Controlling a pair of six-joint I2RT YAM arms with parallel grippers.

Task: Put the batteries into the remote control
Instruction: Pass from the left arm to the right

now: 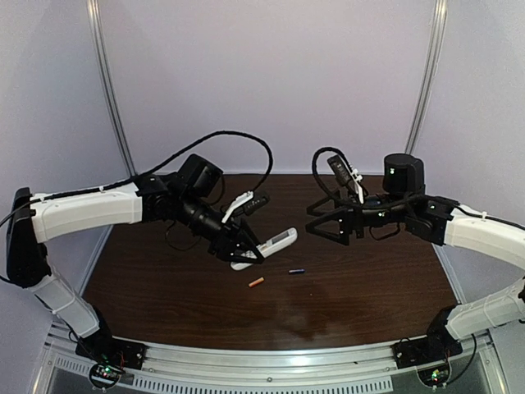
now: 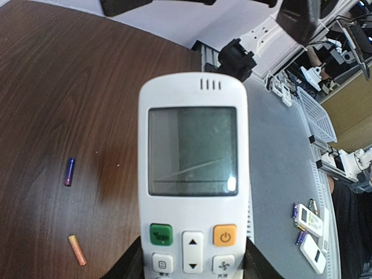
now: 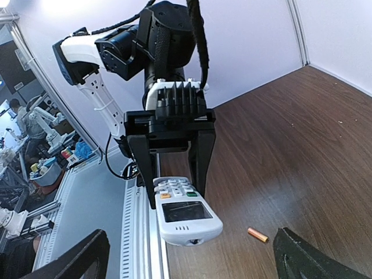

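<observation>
The left gripper [image 1: 246, 250] pinches the white remote control [image 1: 275, 241] by its button end and holds it above the dark wooden table [image 1: 369, 283], at the centre of the overhead view.

In the left wrist view the remote fills the middle of the frame, face toward the camera. It shows a grey screen with a green and an orange button below. Black fingers [image 2: 131, 264] press against both sides at the bottom edge. The remote's back, where the battery recess sits, is turned away and cannot be seen.

Both batteries lie loose on the table, just below the remote in the overhead view. The orange battery [image 1: 256, 282] is lower left and the purple-blue battery [image 1: 296, 271] is a little up and right of it, not touching.

The right gripper [image 1: 312, 223], right of centre, is spread wide, holding nothing, its fingers pointing toward the remote.
</observation>
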